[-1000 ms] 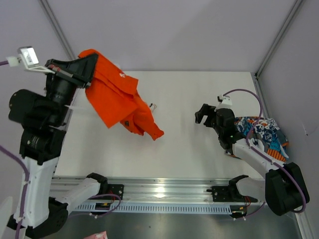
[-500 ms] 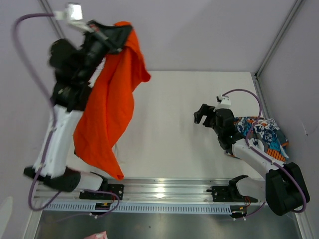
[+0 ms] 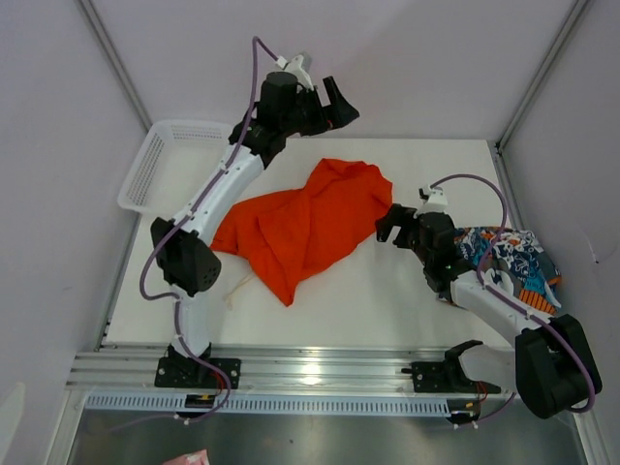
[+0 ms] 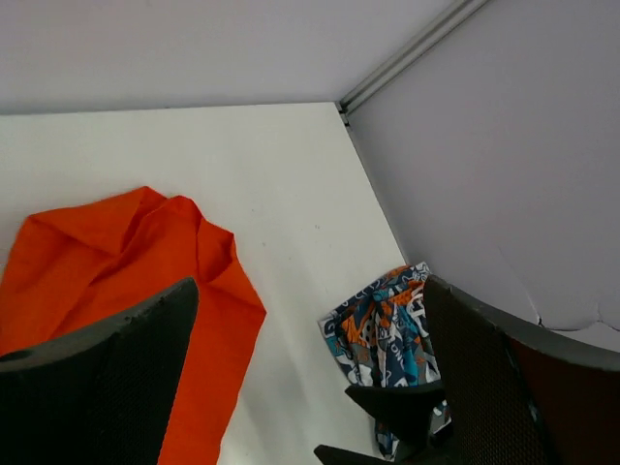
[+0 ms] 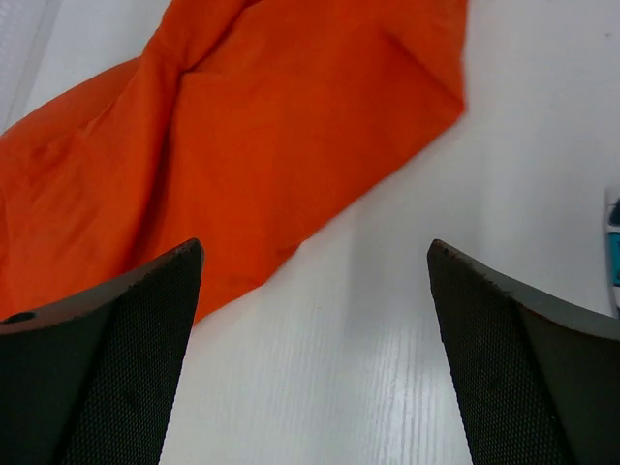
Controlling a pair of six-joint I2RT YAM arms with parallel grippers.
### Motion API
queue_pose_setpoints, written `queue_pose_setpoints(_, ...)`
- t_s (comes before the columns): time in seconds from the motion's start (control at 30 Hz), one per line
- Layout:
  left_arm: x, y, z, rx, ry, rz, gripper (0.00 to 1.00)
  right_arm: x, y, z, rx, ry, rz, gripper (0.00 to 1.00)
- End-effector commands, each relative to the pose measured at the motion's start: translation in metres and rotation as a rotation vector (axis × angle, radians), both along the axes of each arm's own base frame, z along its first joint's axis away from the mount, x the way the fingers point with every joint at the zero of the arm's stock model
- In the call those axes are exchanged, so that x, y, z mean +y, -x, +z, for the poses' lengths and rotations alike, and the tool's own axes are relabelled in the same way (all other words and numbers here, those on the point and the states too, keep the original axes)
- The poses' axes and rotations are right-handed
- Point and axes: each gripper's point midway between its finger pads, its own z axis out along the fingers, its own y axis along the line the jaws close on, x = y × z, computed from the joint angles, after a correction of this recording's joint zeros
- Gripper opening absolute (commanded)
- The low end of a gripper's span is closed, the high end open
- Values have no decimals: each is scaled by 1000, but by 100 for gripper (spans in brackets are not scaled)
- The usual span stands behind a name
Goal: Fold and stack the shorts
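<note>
Plain bright orange cloth shorts (image 3: 310, 225) lie crumpled in the middle of the white tabletop (image 3: 436, 170), with both grippers empty.
A white mesh plastic basket (image 3: 155, 165) sits at the tabletop's far left corner. Beside it the left gripper (image 3: 341, 105) hangs in the air over the far edge, its fingers spread wide with nothing between them. Below it the orange shorts sprawl in loose folds, and their white drawstring (image 3: 237, 288) trails out toward the near left. The right gripper (image 3: 389, 223) is low just beside the shorts' right edge, its fingers wide apart and holding nothing. Folded cloth shorts in a blue, teal, orange and white print (image 3: 513, 260) rest at the tabletop's right edge, partly under the right arm.
</note>
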Motion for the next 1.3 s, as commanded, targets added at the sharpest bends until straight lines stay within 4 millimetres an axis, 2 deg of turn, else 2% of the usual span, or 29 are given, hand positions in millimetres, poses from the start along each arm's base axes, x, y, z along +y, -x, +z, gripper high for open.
queue_pose_setpoints(0.0, 33, 31, 98, -224, 15, 41, 99, 22, -1, 9, -53, -33, 109, 97)
queue_pose_setpoints(0.03, 49, 40, 117, -260, 20, 68, 99, 35, 3, 9, -44, -63, 179, 97)
queue_pose_setpoints(0.07, 57, 42, 110, -245, 6, 79, 99, 43, 4, 12, -55, -80, 213, 96)
queue_pose_setpoints(0.1, 65, 45, 104, -228, -4, 87, 99, 59, 10, 10, -45, -97, 286, 96)
queue_pose_setpoints(0.13, 86, 51, 106, -223, -8, 121, 99, 69, 13, 13, -55, -102, 327, 95)
queue_pose_setpoints(0.17, 97, 55, 107, -216, -9, 142, 99, 88, 22, 7, -42, -93, 394, 94)
queue_pose_setpoints(0.2, 120, 58, 87, -168, -26, 187, 99, 100, 22, 15, -59, -82, 427, 93)
queue_pose_setpoints(0.27, 145, 66, 85, -157, -19, 238, 99, 114, 26, 5, 9, -47, 447, 94)
queue_pose_setpoints(0.3, 155, 68, 43, -72, -50, 256, 99, 127, 32, -8, 77, -46, 475, 94)
queue_pose_setpoints(0.33, 176, 78, 54, -101, -34, 294, 99, 136, 34, -8, 142, -58, 484, 94)
queue_pose_setpoints(0.37, 185, 85, 53, -102, -31, 312, 99, 144, 40, -13, 202, -103, 483, 94)
queue_pose_setpoints(0.43, 206, 94, 9, -28, -60, 383, 99, 170, 69, -27, 260, -127, 539, 94)
queue_pose_setpoints(0.47, 214, 111, 0, -26, -60, 405, 99, 178, 81, -32, 278, -147, 545, 95)
queue_pose_setpoints(0.5, 220, 115, -1, -35, -39, 448, 99, 183, 86, -34, 260, -136, 522, 95)
queue_pose_setpoints(0.53, 225, 123, -23, 2, -40, 471, 99, 200, 105, -34, 247, -136, 559, 95)
queue_pose_setpoints(0.57, 228, 133, -52, 48, -46, 483, 99, 203, 114, -42, 255, -133, 559, 95)
queue_pose_setpoints(0.6, 235, 141, -34, -20, 14, 526, 99, 209, 118, -43, 257, -149, 556, 95)
queue_pose_setpoints(0.63, 240, 147, -36, -30, 31, 554, 99, 218, 126, -49, 266, -157, 578, 94)
queue_pose_setpoints(0.67, 247, 159, -57, -14, 29, 580, 99, 224, 131, -52, 277, -169, 594, 92)
queue_pose_setpoints(0.77, 267, 174, -69, -6, 4, 664, 99, 240, 139, -60, 290, -180, 610, 90)
queue_pose_setpoints(0.83, 275, 184, -63, -33, -14, 685, 99, 247, 141, -66, 304, -167, 609, 89)
queue_pose_setpoints(0.87, 278, 188, -66, -19, -36, 690, 99, 250, 143, -80, 331, -144, 603, 89)
queue_pose_setpoints(0.9, 280, 191, -60, -32, -49, 691, 99, 256, 140, -79, 330, -152, 603, 88)
queue_pose_setpoints(0.97, 285, 198, -67, -1, -86, 702, 99, 258, 137, -98, 342, -116, 559, 87)
queue_pose_setpoints(1.03, 288, 204, -64, -5, -97, 708, 99, 265, 133, -100, 325, -114, 550, 85)
queue_pose_setpoints(1.13, 290, 210, -68, -5, -109, 708, 99, 278, 131, -106, 327, -145, 570, 76)
queue_pose_setpoints(1.17, 292, 212, -68, -10, -109, 713, 99, 283, 135, -105, 337, -162, 599, 55)
queue_pose_setpoints(1.23, 293, 213, -69, -11, -118, 715, 99, 291, 139, -101, 342, -189, 629, 35)
queue_pose_setpoints(1.27, 294, 213, -70, -9, -124, 717, 99, 293, 144, -97, 355, -212, 648, 12)
